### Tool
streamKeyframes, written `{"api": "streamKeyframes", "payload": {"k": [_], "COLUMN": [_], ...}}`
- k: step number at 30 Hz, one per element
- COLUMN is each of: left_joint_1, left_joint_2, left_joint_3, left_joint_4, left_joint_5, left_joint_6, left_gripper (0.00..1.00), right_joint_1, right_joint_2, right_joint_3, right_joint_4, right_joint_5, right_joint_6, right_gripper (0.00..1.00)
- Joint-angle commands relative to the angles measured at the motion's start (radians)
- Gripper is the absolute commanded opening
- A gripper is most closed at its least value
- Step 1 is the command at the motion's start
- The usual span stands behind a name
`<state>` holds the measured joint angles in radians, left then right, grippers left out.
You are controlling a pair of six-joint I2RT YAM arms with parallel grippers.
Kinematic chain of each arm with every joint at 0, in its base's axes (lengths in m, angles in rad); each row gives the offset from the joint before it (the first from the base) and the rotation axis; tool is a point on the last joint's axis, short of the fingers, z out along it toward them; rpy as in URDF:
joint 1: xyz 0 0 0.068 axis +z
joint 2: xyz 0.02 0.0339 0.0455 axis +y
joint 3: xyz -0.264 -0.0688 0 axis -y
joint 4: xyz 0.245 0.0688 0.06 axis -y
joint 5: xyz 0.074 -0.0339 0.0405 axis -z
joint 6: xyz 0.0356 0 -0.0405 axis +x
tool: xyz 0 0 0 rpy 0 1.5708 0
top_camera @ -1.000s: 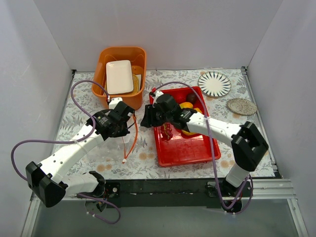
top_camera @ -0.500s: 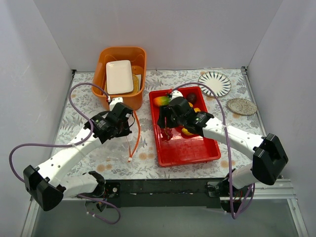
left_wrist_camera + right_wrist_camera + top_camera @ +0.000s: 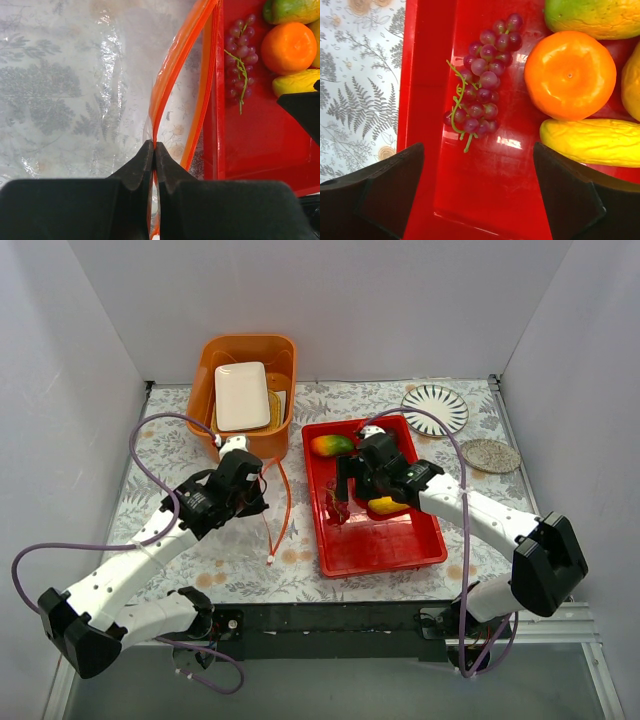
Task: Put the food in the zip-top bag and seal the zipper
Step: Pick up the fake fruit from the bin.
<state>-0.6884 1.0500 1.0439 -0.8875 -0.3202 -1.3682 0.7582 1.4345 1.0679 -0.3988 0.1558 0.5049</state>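
Clear bag (image 3: 100,90) open — grapes (image 3: 482,85) beside orange (image 3: 570,82).

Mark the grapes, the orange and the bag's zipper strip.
grapes (image 3: 482,82), right wrist view, middle of the bunch.
orange (image 3: 570,75), right wrist view, centre of its top.
zipper strip (image 3: 175,70), left wrist view, midway along the band.

No text, label, brand, number or sign can be read in any view. The bag (image 3: 90,100), its zipper (image 3: 172,70), the tray (image 3: 485,200) at frame centre and the bin (image 3: 203,380) at upper middle of the overhead frame show only plain colour.
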Motion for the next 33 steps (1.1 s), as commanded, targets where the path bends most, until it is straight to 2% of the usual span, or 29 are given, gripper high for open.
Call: {"api": "streamKeyframes", "payload": {"k": [1,10,15,22,30,33], "left_joint_1": [0.007,0.007,0.007,0.007,0.007,0.007], "left_joint_2": [-0.027,-0.027,-0.024,-0.018,-0.015,-0.016], "left_joint_3": [-0.015,-0.025,-0.031,-0.036,-0.038,-0.036], "left_joint_4": [0.027,0.048,0.067,0.084,0.084,0.078], "left_joint_5": [0.018,0.039,0.053,0.069,0.072,0.064], "left_joint_6": [0.004,0.014,0.015,0.023,0.021,0.021], "left_gripper": [0.00,0.01,0.01,0.01,0.01,0.01], "right_joint_1": [-0.016,-0.019,-0.019,-0.019,-0.019,-0.019], "right_joint_2": [-0.066,0.020,0.090,0.207,0.322,0.351], "right_joint_3": [-0.035,0.007,0.046,0.108,0.150,0.152], "right_joint_4": [0.066,0.025,0.047,0.072,0.077,0.077], "right_joint_5": [-0.056,-0.009,-0.036,-0.104,-0.111,-0.121], "right_joint_6": [-0.037,-0.042,-0.046,-0.052,-0.071,-0.072], "right_gripper": [0.98,0.97,0.87,0.84,0.84,0.82]}}
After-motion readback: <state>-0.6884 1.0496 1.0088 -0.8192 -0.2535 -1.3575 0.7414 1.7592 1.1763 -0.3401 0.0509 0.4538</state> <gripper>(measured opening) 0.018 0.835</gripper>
